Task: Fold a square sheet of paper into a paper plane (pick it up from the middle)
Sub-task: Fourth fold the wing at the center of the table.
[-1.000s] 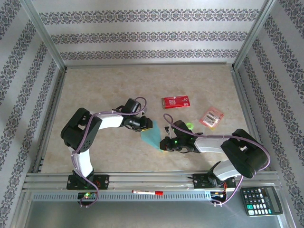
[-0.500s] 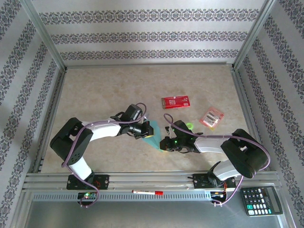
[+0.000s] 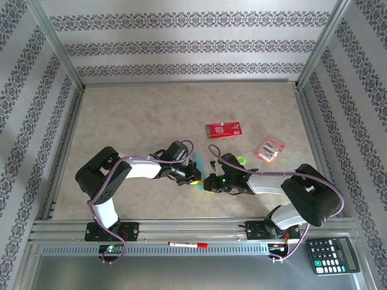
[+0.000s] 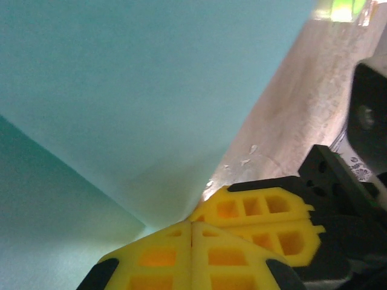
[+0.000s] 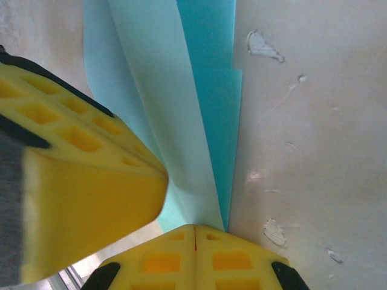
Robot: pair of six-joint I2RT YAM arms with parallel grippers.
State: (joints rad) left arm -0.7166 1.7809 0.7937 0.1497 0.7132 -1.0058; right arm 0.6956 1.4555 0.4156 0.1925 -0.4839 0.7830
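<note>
Teal paper sheet [image 5: 181, 109], thin and folded into overlapping layers, sits on the marbled tabletop [image 5: 314, 151] near the front middle, between the two arms. The right gripper [image 5: 195, 232] has its yellow fingers pressed fully together. The layers narrow right down into that seam, so the paper seems pinched there. The left gripper [image 4: 192, 232] is likewise closed tight, at the corner where a crease ends, and it appears to nip the paper too. Such paper is light, limp and easily crumpled or torn. Holds belong at folded edges, where doubled layers stiffen it. From the right wrist its long axis runs straight away from the fingertips, a narrow strip widening with distance. Which end is the nose I cannot tell.
</note>
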